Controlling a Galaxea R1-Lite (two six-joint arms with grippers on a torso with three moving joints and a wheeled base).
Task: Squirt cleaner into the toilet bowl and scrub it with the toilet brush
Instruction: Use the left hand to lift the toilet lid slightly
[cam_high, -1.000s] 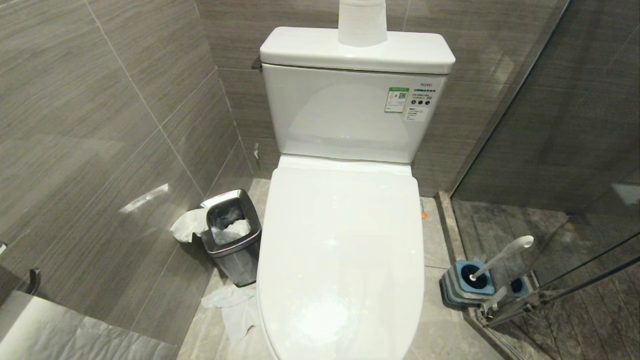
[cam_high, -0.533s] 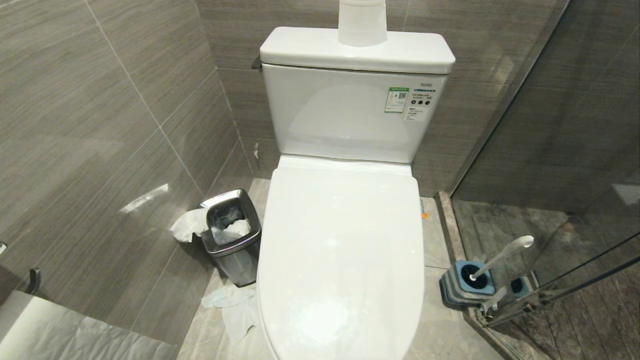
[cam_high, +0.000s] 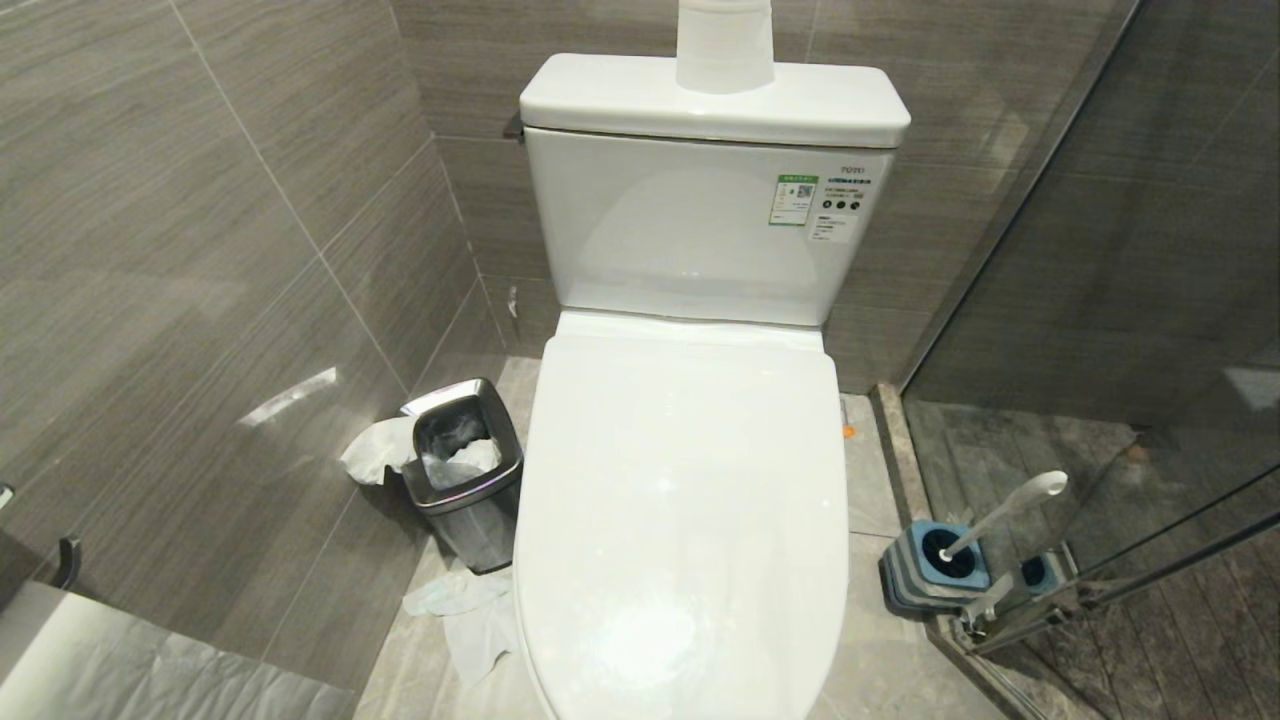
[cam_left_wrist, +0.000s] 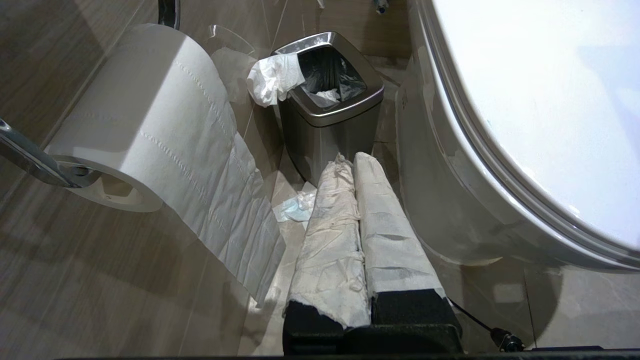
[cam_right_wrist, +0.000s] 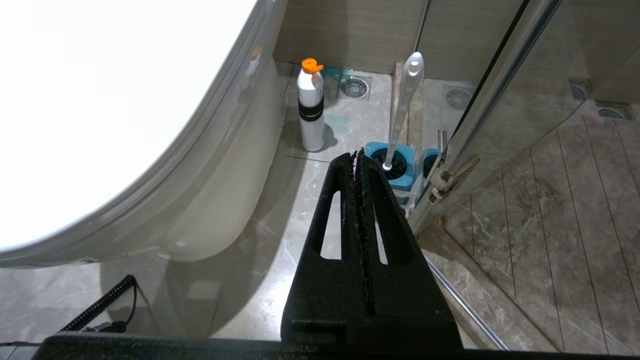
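Lid down on the toilet bowl (cam_high: 680, 500), dead centre of the head view, its tank against the grey tiled wall. Off to the right, by the glass shower door, the toilet brush (cam_high: 1005, 512) stands bristles-down in its blue-and-grey holder (cam_high: 925, 570), white handle leaning. A white cleaner bottle (cam_right_wrist: 311, 107) with an orange cap stands on the floor beside the toilet's base. To the left sits a steel bin (cam_high: 465, 470), with tissue scattered on the floor around it. The left gripper (cam_left_wrist: 352, 160), fingers wrapped in white paper and pressed together with nothing between them, hangs low beside the bowl. The right gripper (cam_right_wrist: 357, 155), black fingers likewise closed and empty, points toward the brush.
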